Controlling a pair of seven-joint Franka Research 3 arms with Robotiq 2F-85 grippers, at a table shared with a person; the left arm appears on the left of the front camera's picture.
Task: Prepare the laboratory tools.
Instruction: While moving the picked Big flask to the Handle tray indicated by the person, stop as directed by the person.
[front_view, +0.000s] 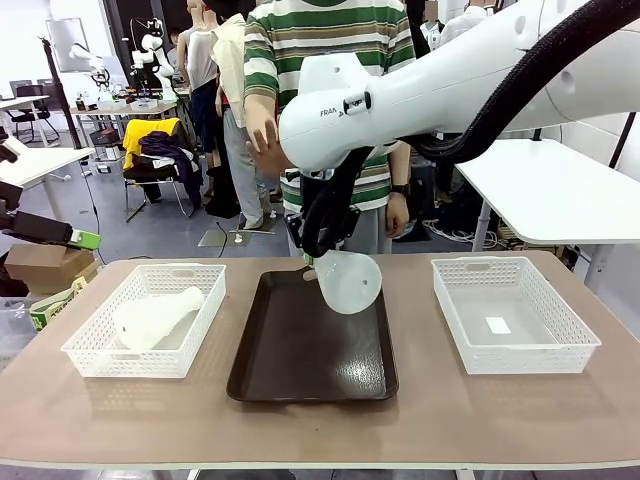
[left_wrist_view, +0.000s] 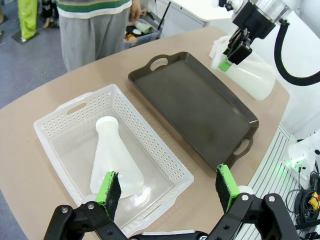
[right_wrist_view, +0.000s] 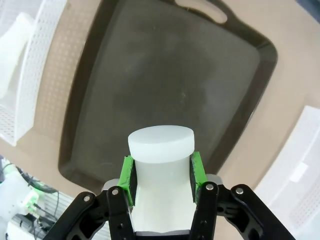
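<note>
The tabletop carries a dark tray at its middle, with the left basket toward its left edge and the right basket toward its right edge. One flask hangs tilted over the far end of the tray. The right jaws are clamped on its neck, their green pads pressing either side just under the rim. The second flask lies on its side in the left basket. The left jaws hover off to the left of it, spread wide, touching nothing.
</note>
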